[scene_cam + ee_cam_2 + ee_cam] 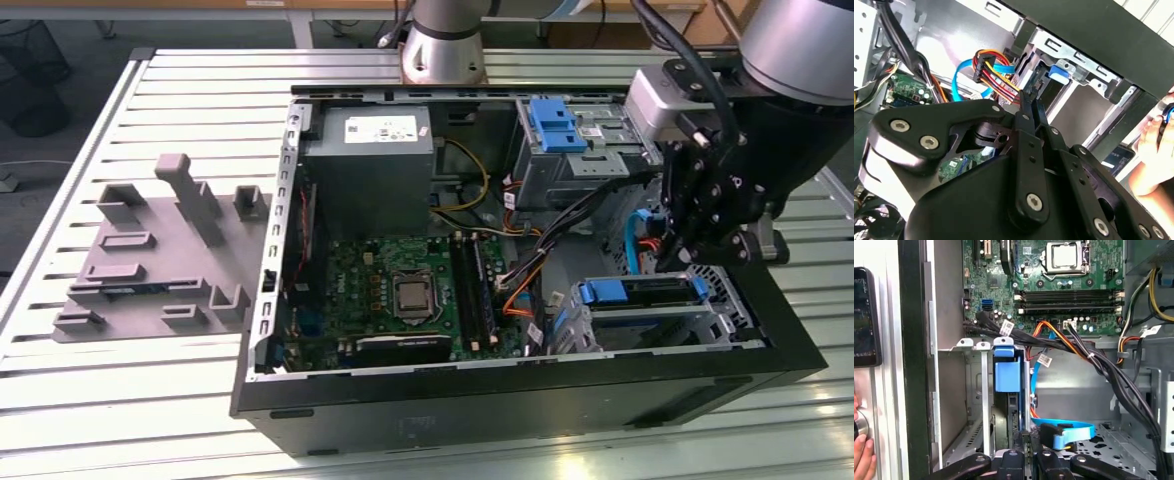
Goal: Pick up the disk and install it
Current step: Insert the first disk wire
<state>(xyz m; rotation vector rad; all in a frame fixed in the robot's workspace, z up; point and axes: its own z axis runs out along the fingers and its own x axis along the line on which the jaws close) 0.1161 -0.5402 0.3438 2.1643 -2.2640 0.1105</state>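
A slatted metal surface [160, 90] carries an open computer case [534, 400] with its motherboard [400, 290] exposed, and a grey moulded tray [147, 260] lies beside it toward the exterior view's left. The gripper [694, 250] hangs over the drive cage [667, 320] at the case's corner nearest the exterior view's right, where the disk [1006, 390] stands on edge in a slot, its blue carrier tab uppermost. In the first wrist view the fingers [1021, 440] sit close together at the disk's edge, though I cannot tell whether they clamp it; a person's hand [1154, 150] rests just outside the case wall.
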